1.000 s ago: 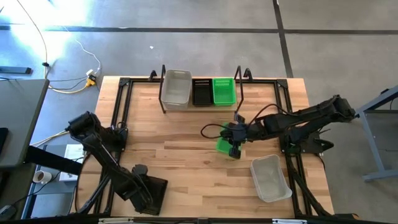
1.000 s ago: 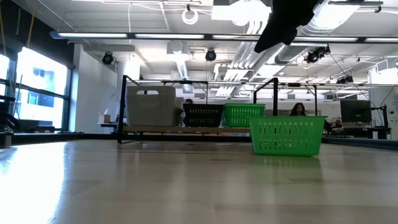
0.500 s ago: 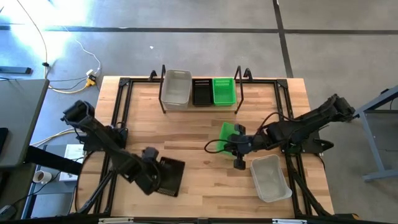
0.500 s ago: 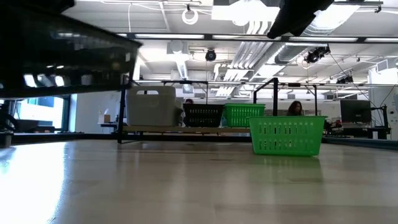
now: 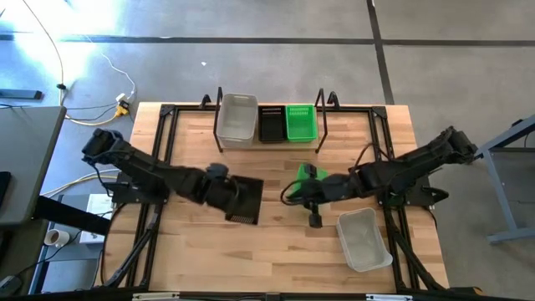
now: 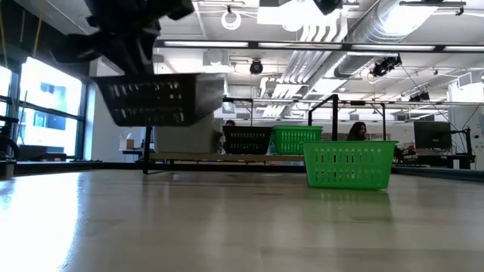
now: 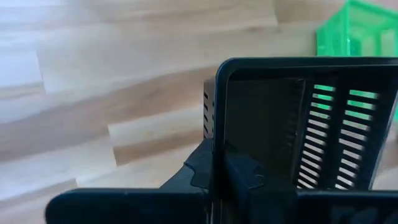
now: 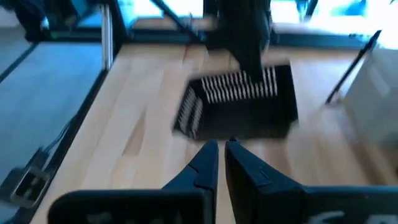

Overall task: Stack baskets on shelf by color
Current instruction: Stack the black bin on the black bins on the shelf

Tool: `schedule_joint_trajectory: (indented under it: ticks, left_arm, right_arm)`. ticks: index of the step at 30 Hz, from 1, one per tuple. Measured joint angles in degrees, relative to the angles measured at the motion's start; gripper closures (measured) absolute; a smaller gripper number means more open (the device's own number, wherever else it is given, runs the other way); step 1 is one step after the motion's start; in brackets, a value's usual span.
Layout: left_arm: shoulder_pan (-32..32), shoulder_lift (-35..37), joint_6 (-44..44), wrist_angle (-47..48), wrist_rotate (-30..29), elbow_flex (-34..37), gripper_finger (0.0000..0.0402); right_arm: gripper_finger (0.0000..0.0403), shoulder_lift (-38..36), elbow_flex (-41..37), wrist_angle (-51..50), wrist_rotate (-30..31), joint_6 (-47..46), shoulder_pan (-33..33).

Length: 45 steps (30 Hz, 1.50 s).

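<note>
A black perforated basket (image 5: 244, 199) hangs over the table's middle, with my left gripper (image 7: 221, 167) shut on it. It shows lifted in the low view (image 6: 159, 100). A green basket (image 5: 308, 177) stands on the table to its right. My right gripper (image 8: 222, 149) is shut and empty by that green basket's near side, pointing at the black basket (image 8: 239, 106). The shelf (image 5: 267, 140) at the far edge carries a whitish-grey basket (image 5: 236, 117), a black basket (image 5: 271, 124) and a green basket (image 5: 301, 122). My left gripper holds the black basket by one wall just below the rim (image 7: 219, 146), near a corner. One finger (image 7: 202, 169) is outside and one finger (image 7: 244, 169) inside. It comes slanting down from the table's left. The basket hangs clear of the table, a little tilted.
A loose whitish-grey basket (image 5: 364, 240) lies near the table's right near corner. The shelf's black uprights (image 5: 319, 100) stand at its ends. Bare wood (image 5: 251, 259) lies along the near edge. People sit in the room beyond the table (image 6: 361, 133).
My left gripper has carried the black basket from the near left corner up and toward the table's middle, swinging rightward and farther away; the basket is now lifted clear. My right gripper has risen a little off the green basket and tipped toward level. The green basket has stayed put.
</note>
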<state>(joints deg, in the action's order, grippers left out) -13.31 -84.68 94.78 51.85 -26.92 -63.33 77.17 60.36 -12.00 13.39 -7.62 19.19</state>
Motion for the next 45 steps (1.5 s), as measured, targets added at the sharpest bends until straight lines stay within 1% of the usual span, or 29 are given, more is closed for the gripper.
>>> schedule_joint_trajectory:
  ticks: [4, 6, 8, 11, 15, 17, 20, 27, 32, 37, 39, 41, 45]
  left_arm:
    - [4.6, 0.0, -0.9, -2.4, 1.1, 0.0, 0.0398]
    - [6.5, 0.0, -0.9, -3.9, 1.2, 0.0, 0.0398]
    - [8.4, 0.0, -0.9, -5.3, 1.2, 0.0, 0.0398]
    - [10.8, 0.0, -0.9, -7.7, 1.2, 0.0, 0.0398]
    - [13.2, 0.0, -0.9, -11.6, 1.2, 0.0, 0.0398]
    - [14.1, 0.0, -1.1, -13.3, 1.2, 0.0, 0.0398]
    - [15.0, 0.0, -1.5, -15.0, 1.2, 0.0, 0.0398]
    - [15.3, 0.0, -0.6, -14.8, 1.2, 0.0, 0.0398]
    - [15.3, -0.1, 1.0, -12.6, 1.1, 0.0, 0.0398]
    - [15.4, -0.1, 1.9, -12.6, 1.2, 0.0, 0.0398]
    - [15.6, -0.1, 1.3, -12.7, 2.0, 0.0, 0.0399]
    - [15.6, -0.1, 0.3, -11.7, 2.5, -0.6, 0.0399]
    - [16.5, -0.1, -1.9, -7.5, 2.3, -4.3, 0.0399]
  right_arm:
    - [0.0386, 0.0, 0.0, 4.8, -0.3, 7.4, -1.9]
    - [0.0381, 0.0, 0.0, 6.1, -1.4, 10.5, -3.1]
    - [0.0369, 0.0, 0.0, 6.6, -3.7, 12.4, -4.6]
    - [0.0341, 0.0, 0.0, 6.0, -7.3, 14.1, -7.0]
    - [0.0308, 0.0, 0.0, 4.4, -13.2, 15.7, -10.2]
    - [0.0301, 0.4, 0.0, 3.7, -16.0, 16.8, -11.4]
    - [0.0298, 1.7, 0.0, 2.5, -17.7, 18.8, -12.2]
    - [0.0298, 6.0, 0.0, 1.1, -18.0, 24.2, -11.6]
    - [0.0298, 8.0, 0.0, 3.4, -18.5, 24.6, -11.6]
    - [0.0298, 9.3, 0.1, 6.7, -19.6, 26.6, -11.7]
    - [0.0298, 10.1, 2.0, 5.8, -19.9, 27.3, -11.7]
    - [0.0298, 10.7, 4.7, 2.5, -19.2, 28.3, -11.7]
    - [0.0298, 13.3, 10.7, -3.4, -18.2, 28.9, -11.7]
